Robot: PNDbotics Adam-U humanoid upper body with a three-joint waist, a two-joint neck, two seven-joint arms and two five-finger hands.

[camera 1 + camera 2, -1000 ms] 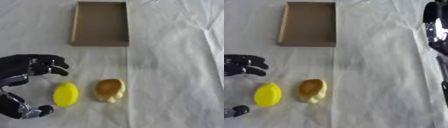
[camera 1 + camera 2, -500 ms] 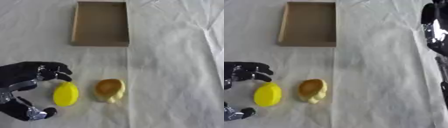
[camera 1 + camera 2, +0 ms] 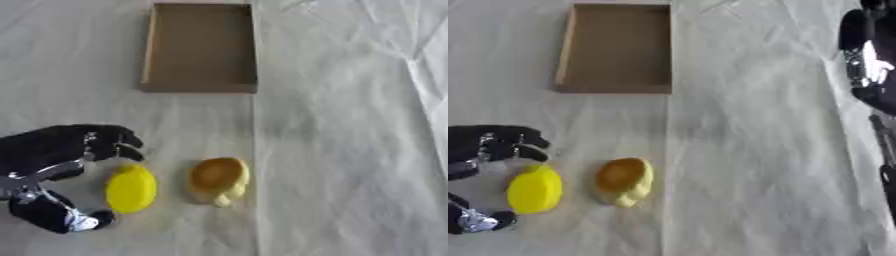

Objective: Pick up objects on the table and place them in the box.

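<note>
A yellow round object [image 3: 131,188] lies on the cloth at the lower left. My left hand [image 3: 52,150] arches over it from the left: curved fingers [image 3: 121,145] reach its upper end and the thumb [image 3: 83,221] sits by its lower end, without closing on it. Just to the right lies a yellow and brown rounded object [image 3: 219,178]. The shallow brown cardboard box [image 3: 199,88] stands open at the top centre, with nothing visible inside. My right hand [image 3: 861,55] shows only at the right edge of the right eye view, far from both objects.
A wrinkled white cloth [image 3: 350,150] covers the whole table, with folds running down the right side. A wide stretch of cloth separates the two objects from the box.
My left hand has moved down and right, bringing its fingers to the round yellow object's upper end. Both objects and the box stay where they were.
</note>
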